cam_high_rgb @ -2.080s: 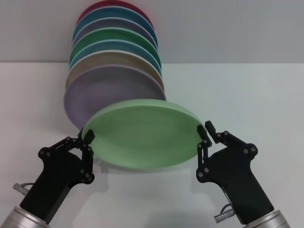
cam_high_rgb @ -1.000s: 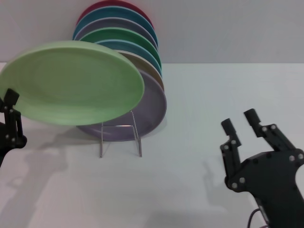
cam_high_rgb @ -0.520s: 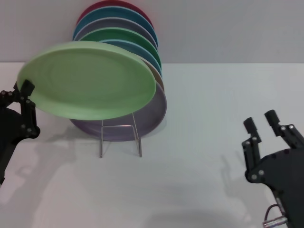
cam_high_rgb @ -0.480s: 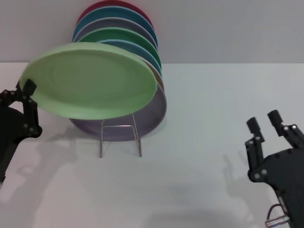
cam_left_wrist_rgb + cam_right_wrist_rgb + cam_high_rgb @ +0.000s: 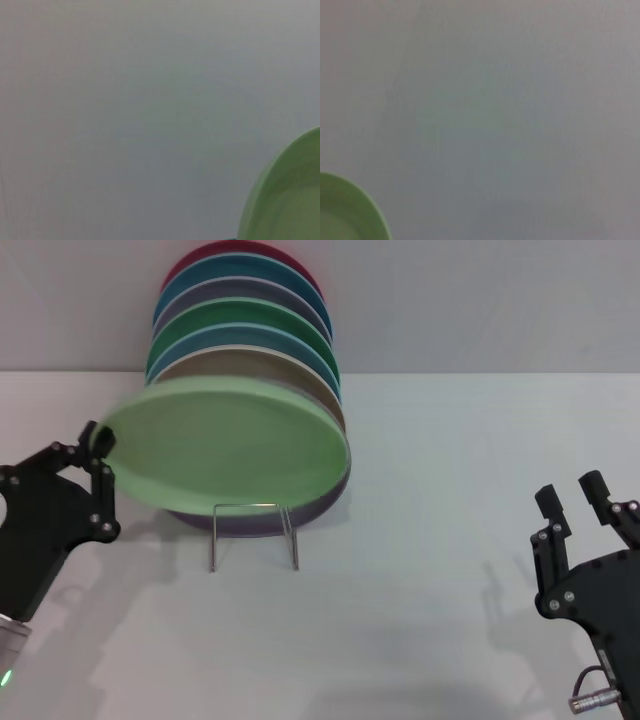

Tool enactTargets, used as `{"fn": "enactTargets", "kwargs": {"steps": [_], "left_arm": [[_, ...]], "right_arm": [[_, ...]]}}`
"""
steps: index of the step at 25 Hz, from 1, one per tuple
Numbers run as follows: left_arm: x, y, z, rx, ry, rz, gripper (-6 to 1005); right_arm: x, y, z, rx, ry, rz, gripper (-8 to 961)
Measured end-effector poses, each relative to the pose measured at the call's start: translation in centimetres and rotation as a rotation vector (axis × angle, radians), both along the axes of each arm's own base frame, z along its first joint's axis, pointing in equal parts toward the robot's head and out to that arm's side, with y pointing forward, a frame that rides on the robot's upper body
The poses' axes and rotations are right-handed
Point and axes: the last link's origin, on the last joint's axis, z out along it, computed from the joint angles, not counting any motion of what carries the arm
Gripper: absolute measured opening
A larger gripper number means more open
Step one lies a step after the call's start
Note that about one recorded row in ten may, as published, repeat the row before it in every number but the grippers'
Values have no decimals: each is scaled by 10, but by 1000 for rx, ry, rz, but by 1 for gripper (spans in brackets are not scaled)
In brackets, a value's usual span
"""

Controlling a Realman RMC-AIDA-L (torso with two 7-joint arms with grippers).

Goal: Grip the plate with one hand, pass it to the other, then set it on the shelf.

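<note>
The pale light-green plate [image 5: 225, 446] is tilted in front of the stack of plates, just above the wire shelf's front loop [image 5: 253, 533]. My left gripper [image 5: 102, 480] is shut on the plate's left rim and holds it there. The plate's edge also shows in the left wrist view [image 5: 285, 195] and in the right wrist view [image 5: 347, 212]. My right gripper [image 5: 573, 498] is open and empty, low at the right, far from the plate.
Several plates stand in the rack behind: a lavender one [image 5: 320, 505] right behind the green plate, then beige [image 5: 300, 375], blue, emerald green [image 5: 240, 315], grey, teal and red [image 5: 215, 255]. A grey wall is behind. White table [image 5: 450, 490] lies between the rack and my right gripper.
My left gripper has carried the plate right and down, from high at the left to just in front of the stack over the rack. My right gripper has drawn back to the right.
</note>
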Motion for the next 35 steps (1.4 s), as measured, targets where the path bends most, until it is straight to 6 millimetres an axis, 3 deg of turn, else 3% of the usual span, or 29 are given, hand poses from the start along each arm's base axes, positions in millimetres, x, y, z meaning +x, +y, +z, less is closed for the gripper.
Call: {"fn": "enactTargets", "kwargs": {"steps": [25, 33, 34, 35], "left_arm": [[-7, 4, -22, -96, 62, 82, 108], [-6, -7, -16, -64, 29, 54, 191], [-5, -22, -4, -6, -28, 14, 217], [-5, -22, -4, -6, -28, 14, 242]], "right_arm": [[0, 4, 0, -1, -5, 3, 306], [2, 6, 2, 9, -17, -2, 308], [4, 9, 4, 24, -15, -12, 308], [4, 9, 4, 24, -15, -12, 308]]}}
